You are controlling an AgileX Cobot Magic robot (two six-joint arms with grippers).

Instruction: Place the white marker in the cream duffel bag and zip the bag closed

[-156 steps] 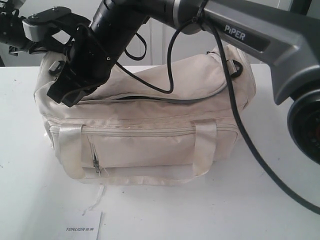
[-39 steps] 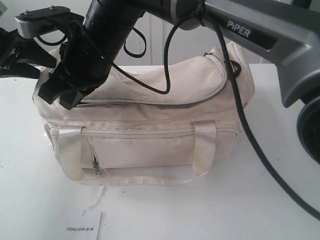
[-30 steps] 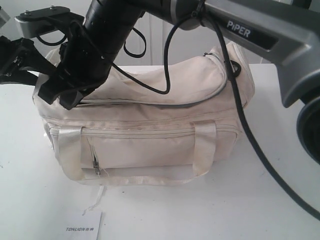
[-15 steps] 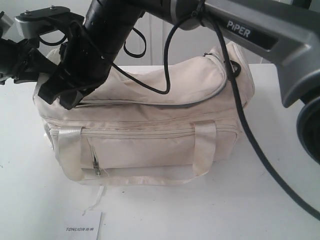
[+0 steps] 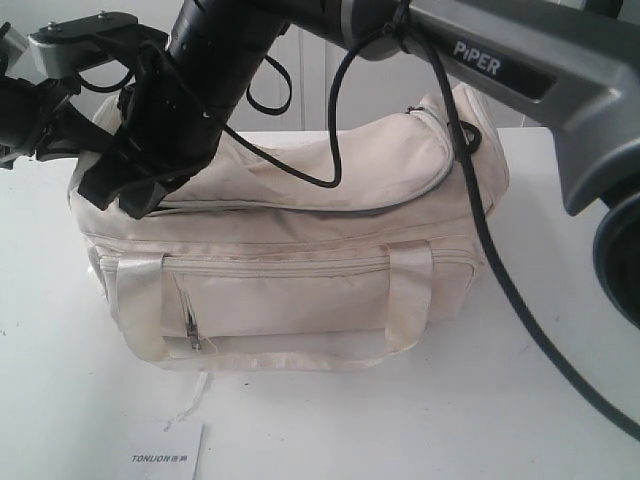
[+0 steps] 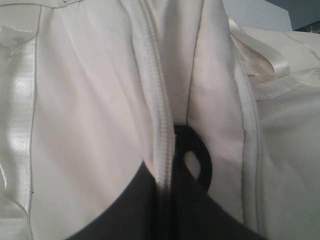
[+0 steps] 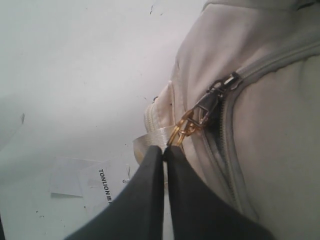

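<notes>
White table [image 5: 560,420] up front, with just the card [image 5: 168,458] lying at the near edge. Behind it sits the bag [image 5: 300,290], front pocket facing the camera. No marker anywhere in any view, so my guess is it's already inside, though I can't confirm that.

So this looks like the zipping step. The right gripper [image 7: 164,150] has its fingers pressed together on the gold chain pull [image 7: 182,127], and the chain runs taut up to the slider [image 7: 220,89]. From the outside view the top zip looks open along the front and the slider sits down at the bag's left end, so I'd say the long front stretch is still to go.

Next move, I reckon: keep the pull clamped and draw it along the zip line to the stop, not away from the bag, or the chain may slip out. Then let go.

Pose-wise, the right arm [image 5: 500,70] reaches right across the top of the bag to that left end, wrist angled down, its cable [image 5: 480,230] draped over the fabric. The left gripper [image 5: 45,120] is further back at the same end, close by the black ring [image 6: 197,165]. It might be bracing the fabric, its fingers together.
</notes>
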